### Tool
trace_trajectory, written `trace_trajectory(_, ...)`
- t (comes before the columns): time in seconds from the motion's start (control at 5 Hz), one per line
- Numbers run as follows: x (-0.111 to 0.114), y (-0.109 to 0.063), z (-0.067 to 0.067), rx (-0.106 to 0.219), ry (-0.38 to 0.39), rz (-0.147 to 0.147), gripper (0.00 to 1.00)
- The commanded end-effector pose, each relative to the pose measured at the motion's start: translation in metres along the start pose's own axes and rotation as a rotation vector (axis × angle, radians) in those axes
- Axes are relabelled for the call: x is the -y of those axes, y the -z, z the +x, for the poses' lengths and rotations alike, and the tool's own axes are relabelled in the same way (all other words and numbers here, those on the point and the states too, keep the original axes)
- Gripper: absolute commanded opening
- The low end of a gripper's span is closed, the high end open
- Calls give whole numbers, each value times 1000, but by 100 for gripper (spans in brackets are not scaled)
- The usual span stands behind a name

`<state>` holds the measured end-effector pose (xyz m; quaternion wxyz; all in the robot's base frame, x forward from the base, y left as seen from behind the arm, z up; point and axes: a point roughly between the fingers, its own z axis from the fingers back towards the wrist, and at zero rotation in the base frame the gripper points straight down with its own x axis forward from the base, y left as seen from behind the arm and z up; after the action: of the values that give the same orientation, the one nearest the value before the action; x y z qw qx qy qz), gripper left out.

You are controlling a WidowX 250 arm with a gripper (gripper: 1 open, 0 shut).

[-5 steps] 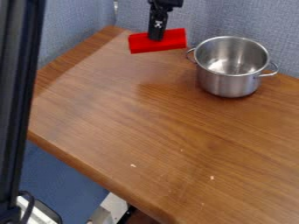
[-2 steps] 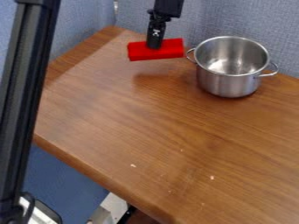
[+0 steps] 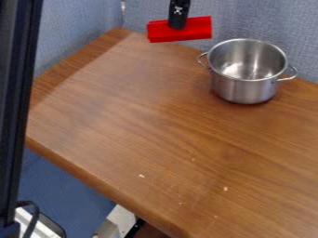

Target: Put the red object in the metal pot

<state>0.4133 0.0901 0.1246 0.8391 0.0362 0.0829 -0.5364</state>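
**Red block held up in the air near the pot**

The big brown wooden table [image 3: 162, 121] fills most of the picture. It runs from the top left down to the bottom right. Its right corner and its bottom part are cut off by the edge of the picture.

A tall dark post [image 3: 15, 93] stands at the far left, very close to the camera. It is blurry and hides part of the table's left side. It is hard to tell what it is.

A blue-grey wall [image 3: 261, 23] stands behind the table.

The small shiny metal pot with straight sides [image 3: 246, 70] sits on the table near the right edge. It stands upright and you can see inside it. Nothing red is in it. One small handle sticks out on its right side, and another shows on its left.

The bright red flat long block [image 3: 179, 29] is up at the top of the picture, to the upper left of the pot. It is close to the pot. It hangs level above the back edge of the table and does not seem to rest on the wood.

The black hand [image 3: 179, 19] points straight down from the top. It is pinched shut on the middle of the red block. Only its lowest part shows. The rest of the arm is cut off by the top edge, so its shape cannot be made out.
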Motion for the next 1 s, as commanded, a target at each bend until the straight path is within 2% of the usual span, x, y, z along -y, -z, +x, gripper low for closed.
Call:
trace_trajectory(0.0,-16,-9,-14,-7,-51,52,0)
trace_trajectory(0.2,-30,5,-18,-30,-88,36,0)
trace_trajectory(0.4,-42,15,-18,-49,-115,33,0)
trace_trajectory(0.6,-46,26,-15,-59,-118,17,0)
trace_trajectory(0.8,-40,23,-19,-49,-79,38,0)
